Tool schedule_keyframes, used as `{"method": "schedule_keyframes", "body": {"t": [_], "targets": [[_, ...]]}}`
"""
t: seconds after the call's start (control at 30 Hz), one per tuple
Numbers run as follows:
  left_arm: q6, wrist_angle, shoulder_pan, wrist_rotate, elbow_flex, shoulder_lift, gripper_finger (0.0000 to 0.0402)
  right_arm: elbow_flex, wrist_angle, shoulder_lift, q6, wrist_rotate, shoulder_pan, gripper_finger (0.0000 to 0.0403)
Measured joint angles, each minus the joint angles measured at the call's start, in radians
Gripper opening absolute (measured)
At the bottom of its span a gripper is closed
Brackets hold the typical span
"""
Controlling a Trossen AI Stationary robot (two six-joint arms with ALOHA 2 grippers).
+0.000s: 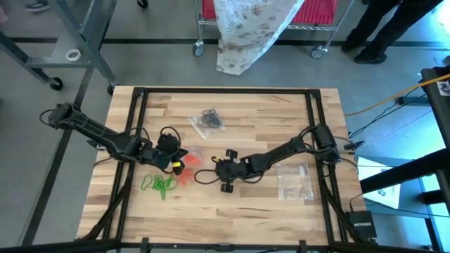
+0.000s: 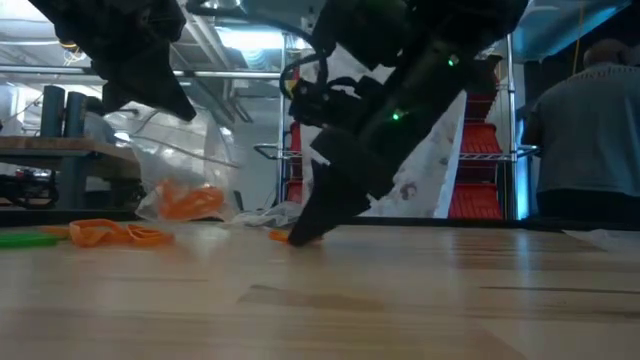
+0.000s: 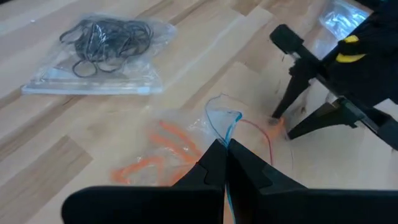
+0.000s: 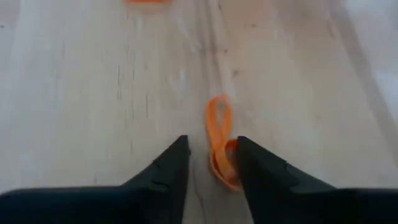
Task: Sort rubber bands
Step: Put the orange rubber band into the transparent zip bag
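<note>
Right hand (image 4: 211, 163) is parted, tips on the tabletop (image 4: 93, 93), one orange rubber band (image 4: 219, 140) against its finger. Left hand (image 3: 225, 163) pinches the bag's edge (image 3: 222, 121). Risk: closing off-centre flicks the band aside.

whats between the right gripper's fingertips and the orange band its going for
Nothing: in the right wrist view the orange band lies partly inside the right gripper, against one finger, on bare table.

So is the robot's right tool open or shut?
Open. In the right wrist view the right tool shows a gap between its two dark fingers, and an orange rubber band lies on the table there, not yet squeezed.
</note>
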Motion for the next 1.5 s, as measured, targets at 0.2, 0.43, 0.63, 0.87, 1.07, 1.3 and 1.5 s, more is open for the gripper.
{"method": "schedule_keyframes", "body": {"t": [0.2, 0.43, 0.63, 0.87, 1.07, 1.3, 1.5], "targets": [[0.000, 0.006, 0.000, 0.000, 0.000, 0.000, 0.0000, -0.001, 0.021, -0.002, -0.002, -0.030, 0.002, 0.0016], [0.005, 0.034, 0.000, 0.000, 0.000, 0.000, 0.0000, 0.039, -0.013, -0.120, -0.022, -0.029, 0.001, 0.0005], [0.005, 0.040, 0.000, 0.000, 0.000, 0.000, 0.0000, 0.138, 0.064, -0.178, -0.094, -0.027, 0.001, 0.0009], [0.011, 0.080, 0.000, 0.000, 0.000, 0.000, 0.0000, 0.177, 0.189, -0.116, -0.160, -0.009, -0.033, 0.0009], [0.014, 0.084, 0.000, 0.000, 0.000, 0.000, 0.0000, 0.177, 0.248, -0.063, -0.160, -0.007, -0.056, 0.0009], [0.015, 0.087, 0.000, 0.000, 0.000, 0.000, 0.0000, 0.177, 0.267, -0.051, -0.107, -0.072, -0.080, 0.0035], [0.015, 0.085, 0.000, 0.000, 0.000, 0.000, 0.0000, 0.177, 0.262, -0.050, -0.107, -0.094, -0.079, 0.0134]]}}
